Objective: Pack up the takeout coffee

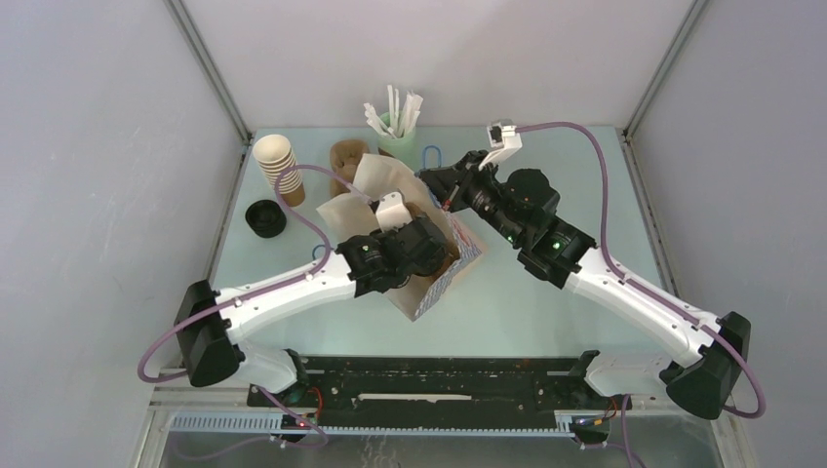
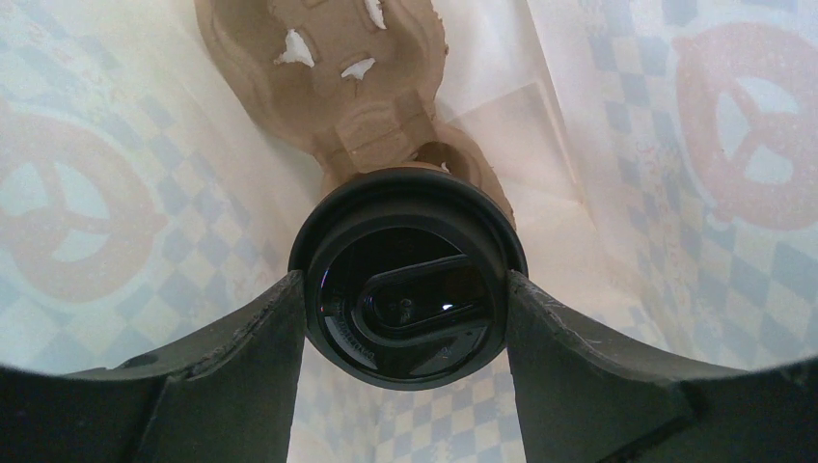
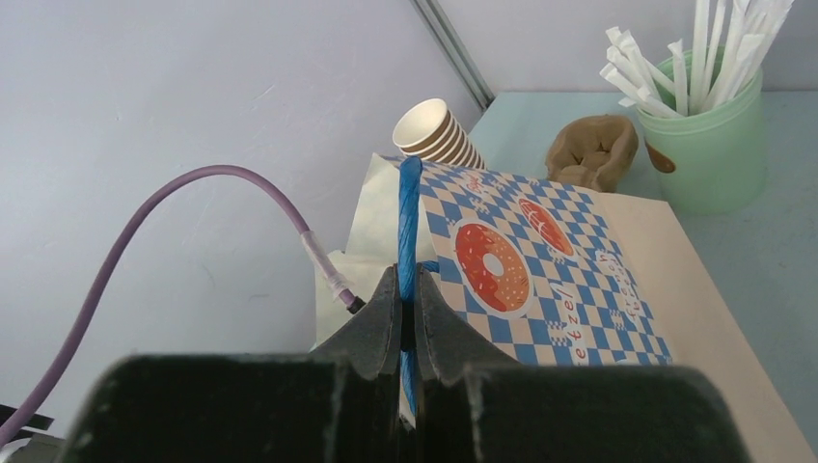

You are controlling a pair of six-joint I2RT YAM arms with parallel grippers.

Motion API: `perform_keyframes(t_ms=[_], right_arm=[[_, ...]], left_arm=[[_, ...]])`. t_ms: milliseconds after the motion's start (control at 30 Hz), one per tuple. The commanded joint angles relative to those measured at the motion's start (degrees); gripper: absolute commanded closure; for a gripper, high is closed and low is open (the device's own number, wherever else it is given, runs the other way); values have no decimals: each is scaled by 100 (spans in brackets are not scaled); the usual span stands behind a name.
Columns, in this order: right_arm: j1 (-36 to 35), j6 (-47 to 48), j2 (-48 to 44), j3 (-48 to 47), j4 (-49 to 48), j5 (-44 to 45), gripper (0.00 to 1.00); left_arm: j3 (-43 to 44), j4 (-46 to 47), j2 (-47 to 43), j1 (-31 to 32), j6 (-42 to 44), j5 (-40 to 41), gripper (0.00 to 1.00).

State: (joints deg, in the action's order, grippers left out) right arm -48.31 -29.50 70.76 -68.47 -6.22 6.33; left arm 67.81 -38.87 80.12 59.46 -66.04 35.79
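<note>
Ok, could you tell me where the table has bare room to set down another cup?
Free: the near strip between the paper bag and the black mounting rail, and the far right corner beyond the right arm. Crowded: the far left, with the cup stack, loose lid, pulp carrier and straw cup.

From my desk, the takeout coffee shows a glossy black plastic lid that catches a small highlight. The left pincer clamped on it looks like matt black plastic, faintly scuffed. The bag around them is thin printed paper with light glowing through. The cup carrier is rough brown moulded pulp. My right pincer, also matt black, pinches a blue handle that looks like twisted paper cord. The surface is smooth, pale and matt.
</note>
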Motion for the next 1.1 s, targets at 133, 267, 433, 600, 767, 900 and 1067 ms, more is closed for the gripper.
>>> perform_keyframes(t_ms=[133,267,433,600,767,900,1067], right_arm=[[171,-451,-300,114,-343,-66,100],[194,-461,-325,114,-345,-103,100],[189,-601,-285,114,-303,-259,100],[356,-980,-402,400,-412,-443,100],[851,-1233,-518,523,-143,-1108,100],[1288,-1534,-557,632,-346,-1946,100],[1395,-1418,-531,384,189,-2194,97]], left_arm=[[-92,163,90,-107,-488,68,92],[-69,127,191,-144,-568,15,91],[-144,231,152,-172,-606,59,91],[-283,500,-13,-181,-415,75,92],[-302,541,-105,-180,-139,67,93],[-382,772,-184,-181,84,27,94],[-444,838,-282,-251,312,-7,95]])
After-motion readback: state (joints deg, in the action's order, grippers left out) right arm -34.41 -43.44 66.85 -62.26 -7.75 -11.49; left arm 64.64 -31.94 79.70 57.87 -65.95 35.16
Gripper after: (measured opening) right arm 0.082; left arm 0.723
